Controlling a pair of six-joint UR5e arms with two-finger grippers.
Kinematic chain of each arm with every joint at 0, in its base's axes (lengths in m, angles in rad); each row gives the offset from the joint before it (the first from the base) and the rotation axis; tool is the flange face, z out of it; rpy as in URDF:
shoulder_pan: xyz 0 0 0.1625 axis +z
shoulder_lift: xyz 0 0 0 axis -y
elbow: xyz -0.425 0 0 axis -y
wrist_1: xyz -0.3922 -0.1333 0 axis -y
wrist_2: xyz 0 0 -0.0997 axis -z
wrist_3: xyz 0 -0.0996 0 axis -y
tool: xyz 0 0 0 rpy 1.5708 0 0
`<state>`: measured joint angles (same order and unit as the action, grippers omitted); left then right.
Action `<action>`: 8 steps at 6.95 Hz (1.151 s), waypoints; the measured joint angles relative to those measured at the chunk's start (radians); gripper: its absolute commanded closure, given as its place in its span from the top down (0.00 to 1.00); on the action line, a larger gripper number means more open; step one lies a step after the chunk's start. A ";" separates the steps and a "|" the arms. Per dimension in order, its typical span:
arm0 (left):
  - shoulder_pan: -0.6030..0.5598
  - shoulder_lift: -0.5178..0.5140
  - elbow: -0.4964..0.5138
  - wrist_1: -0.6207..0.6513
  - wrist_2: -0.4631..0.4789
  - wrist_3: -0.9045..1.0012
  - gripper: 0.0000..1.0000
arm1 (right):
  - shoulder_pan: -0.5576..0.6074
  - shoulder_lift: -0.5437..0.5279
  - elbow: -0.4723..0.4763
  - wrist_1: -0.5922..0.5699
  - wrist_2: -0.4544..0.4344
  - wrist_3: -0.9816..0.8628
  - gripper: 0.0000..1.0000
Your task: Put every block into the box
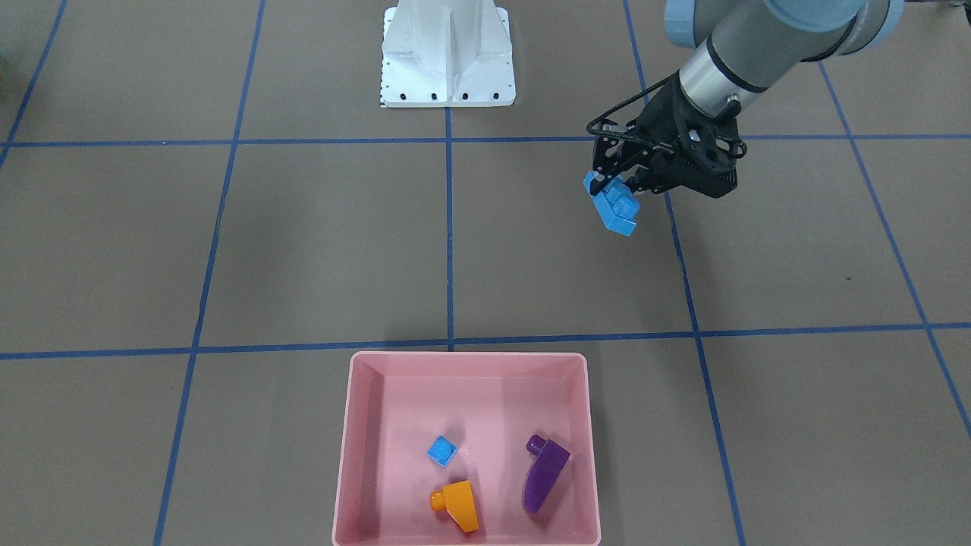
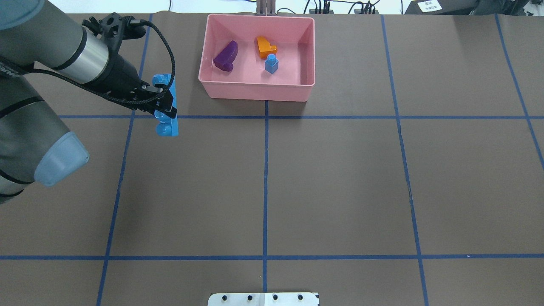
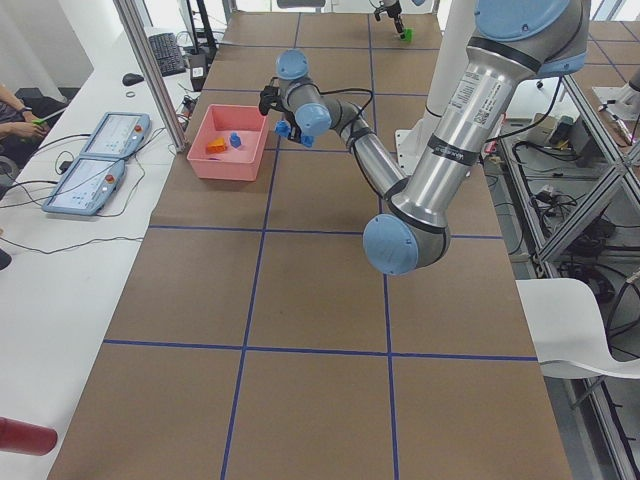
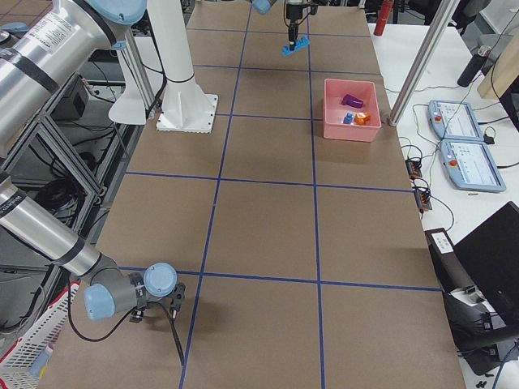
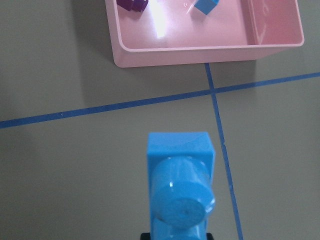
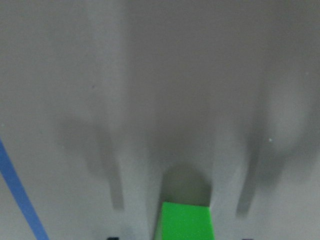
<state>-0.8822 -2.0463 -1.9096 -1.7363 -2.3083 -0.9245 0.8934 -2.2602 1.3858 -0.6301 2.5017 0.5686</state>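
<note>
The pink box holds the purple sloped block, the orange sloped block and the tiny blue block. My left gripper is shut on the long blue block. It holds the block above the table, short of the box's side wall. Far down the table, the green block lies under my right gripper. That gripper's finger shadows fall wide apart on either side of the block.
The white robot base stands at the table's robot-side edge. Blue tape lines grid the brown table. A white bench with two tablets runs beyond the box's end, where a person's hands show.
</note>
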 measured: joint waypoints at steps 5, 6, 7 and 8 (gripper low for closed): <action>0.005 -0.260 0.234 -0.008 0.033 -0.061 0.00 | -0.025 -0.030 -0.001 0.053 0.016 0.001 0.00; 0.006 -0.319 0.284 -0.010 0.034 -0.081 0.00 | -0.031 -0.056 0.002 0.078 0.020 0.002 0.00; 0.006 -0.384 0.342 -0.016 0.041 -0.097 0.00 | -0.040 -0.085 0.009 0.102 0.022 0.004 0.00; 0.006 -0.451 0.429 -0.051 0.058 -0.111 0.00 | -0.054 -0.115 0.029 0.122 0.023 0.008 0.00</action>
<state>-0.8759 -2.4975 -1.4809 -1.7870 -2.2504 -1.0353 0.8396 -2.3754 1.4145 -0.5079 2.5243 0.5763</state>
